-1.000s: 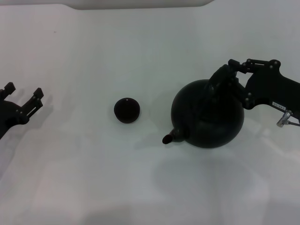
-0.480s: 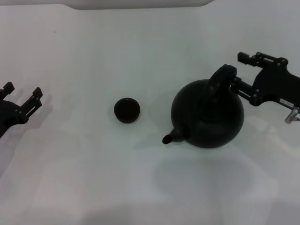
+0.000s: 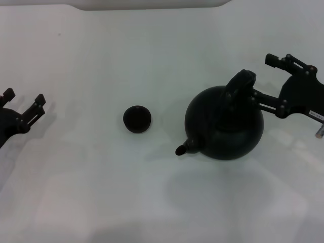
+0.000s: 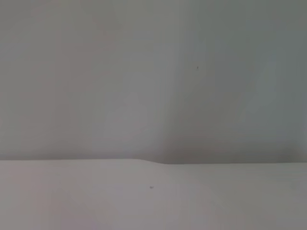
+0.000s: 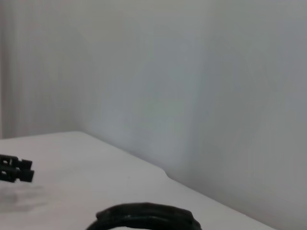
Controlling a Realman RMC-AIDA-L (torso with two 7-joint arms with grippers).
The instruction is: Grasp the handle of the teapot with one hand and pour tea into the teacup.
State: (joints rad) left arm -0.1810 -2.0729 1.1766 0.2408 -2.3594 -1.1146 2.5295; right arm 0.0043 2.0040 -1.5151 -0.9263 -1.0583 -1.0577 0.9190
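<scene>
1. Teapot [image 3: 224,123] sits upright on the white table [image 3: 152,50], spout toward the teacup [image 3: 136,119], which stands well apart on its left
2. Right gripper [image 3: 263,81] is spread wide, just right of the handle [image 3: 240,87], holding nothing
3. Left gripper [image 3: 24,104] rests spread at the table's left edge, likely parked
4. Compared with a second ago, the right gripper has backed off the handle; the pot hasn't moved

Matte black teapot [image 3: 224,124], dark brown-black teacup [image 3: 136,119], plain white table [image 3: 152,61]
</scene>
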